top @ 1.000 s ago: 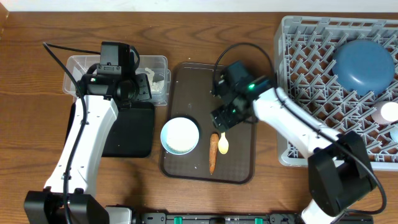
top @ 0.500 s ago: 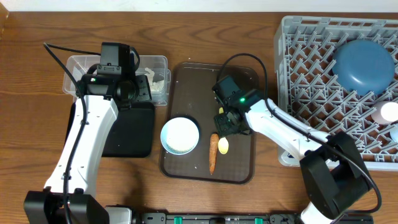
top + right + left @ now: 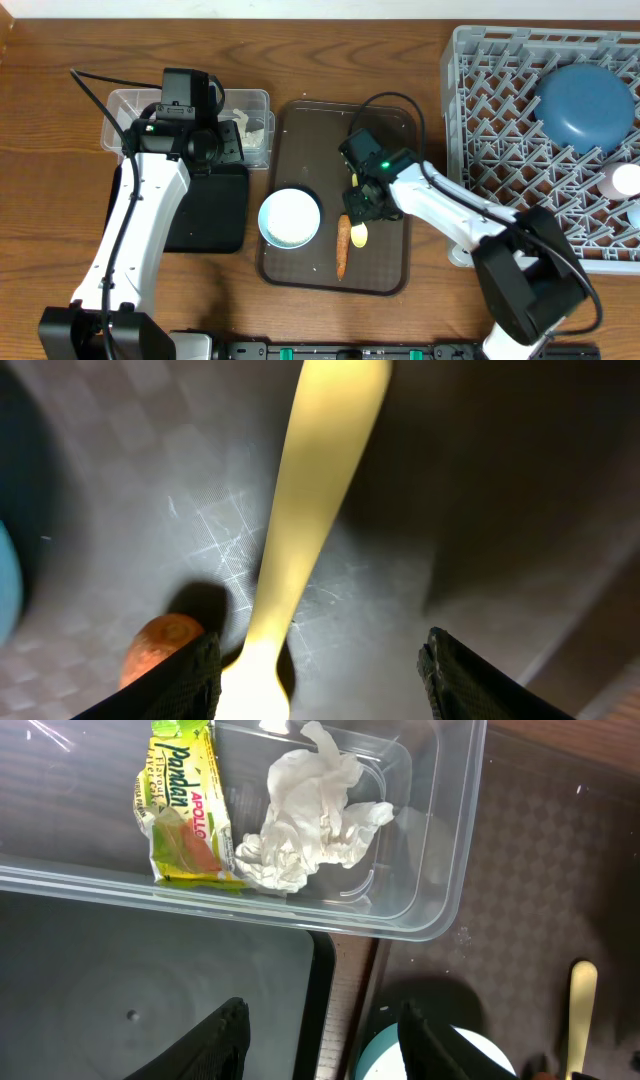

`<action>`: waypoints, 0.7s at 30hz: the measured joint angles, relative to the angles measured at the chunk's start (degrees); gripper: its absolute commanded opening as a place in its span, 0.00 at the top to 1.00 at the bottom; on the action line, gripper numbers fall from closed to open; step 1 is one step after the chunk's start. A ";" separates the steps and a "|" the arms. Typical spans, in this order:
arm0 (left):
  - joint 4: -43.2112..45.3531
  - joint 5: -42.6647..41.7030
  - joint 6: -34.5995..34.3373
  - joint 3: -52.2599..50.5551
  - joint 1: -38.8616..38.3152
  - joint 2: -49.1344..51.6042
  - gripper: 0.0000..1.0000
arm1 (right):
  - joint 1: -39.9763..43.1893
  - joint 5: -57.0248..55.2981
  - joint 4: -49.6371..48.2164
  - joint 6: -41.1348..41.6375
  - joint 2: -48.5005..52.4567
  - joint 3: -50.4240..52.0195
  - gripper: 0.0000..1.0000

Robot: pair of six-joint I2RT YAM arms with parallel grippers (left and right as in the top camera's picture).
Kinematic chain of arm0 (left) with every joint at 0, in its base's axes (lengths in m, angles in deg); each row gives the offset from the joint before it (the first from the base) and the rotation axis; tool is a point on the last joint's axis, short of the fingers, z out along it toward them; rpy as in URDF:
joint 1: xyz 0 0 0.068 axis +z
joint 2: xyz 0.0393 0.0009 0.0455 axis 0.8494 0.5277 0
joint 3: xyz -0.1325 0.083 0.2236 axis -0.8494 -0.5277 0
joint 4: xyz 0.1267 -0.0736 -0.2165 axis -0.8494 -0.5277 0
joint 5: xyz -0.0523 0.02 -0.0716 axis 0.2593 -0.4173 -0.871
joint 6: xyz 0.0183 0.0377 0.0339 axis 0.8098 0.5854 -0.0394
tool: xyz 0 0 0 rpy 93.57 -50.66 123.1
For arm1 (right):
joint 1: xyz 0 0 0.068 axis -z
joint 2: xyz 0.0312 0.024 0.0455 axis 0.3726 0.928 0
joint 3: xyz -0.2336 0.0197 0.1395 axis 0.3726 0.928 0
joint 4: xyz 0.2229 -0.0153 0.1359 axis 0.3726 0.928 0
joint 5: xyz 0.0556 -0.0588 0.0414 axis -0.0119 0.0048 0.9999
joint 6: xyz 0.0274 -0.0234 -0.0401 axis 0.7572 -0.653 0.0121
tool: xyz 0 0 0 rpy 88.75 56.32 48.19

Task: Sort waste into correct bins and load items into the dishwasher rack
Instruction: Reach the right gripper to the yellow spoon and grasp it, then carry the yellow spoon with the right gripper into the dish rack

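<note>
The yellow spoon [image 3: 359, 234] lies on the brown serving tray [image 3: 330, 125] beside the orange carrot [image 3: 342, 250] and the white bowl [image 3: 290, 218]. My right gripper [image 3: 362, 200] is open and low over the spoon's handle. In the right wrist view the spoon [image 3: 322, 480] runs between the open fingers [image 3: 320, 660], with the carrot's end [image 3: 155, 645] by the left finger. My left gripper [image 3: 322, 1020] is open and empty above the black tray's [image 3: 150, 980] edge. The wrapper [image 3: 180, 810] and tissue [image 3: 305, 815] lie in the clear tub [image 3: 440, 840].
The grey rack [image 3: 500, 150] stands at the right with the dark blue plate [image 3: 587, 105] in it and two cups [image 3: 627, 182] at its right edge. The clear tub [image 3: 130, 105] and black tray [image 3: 205, 215] sit at the left.
My right gripper has moved toward the front of the tray, coming down over the spoon's handle. The left arm has not moved.
</note>
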 measured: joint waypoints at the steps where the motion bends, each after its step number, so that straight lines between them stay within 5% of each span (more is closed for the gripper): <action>1: 0.02 0.00 0.00 0.00 0.00 0.00 0.50 | -0.17 0.00 0.04 0.00 0.83 0.00 0.40; 10: -0.04 0.02 -0.02 0.00 0.00 0.00 0.50 | -0.42 -1.44 0.48 0.44 2.16 -0.04 0.80; 21: -0.07 0.02 0.00 0.00 0.00 0.00 0.50 | -0.42 -1.60 0.57 0.48 2.16 -0.04 0.92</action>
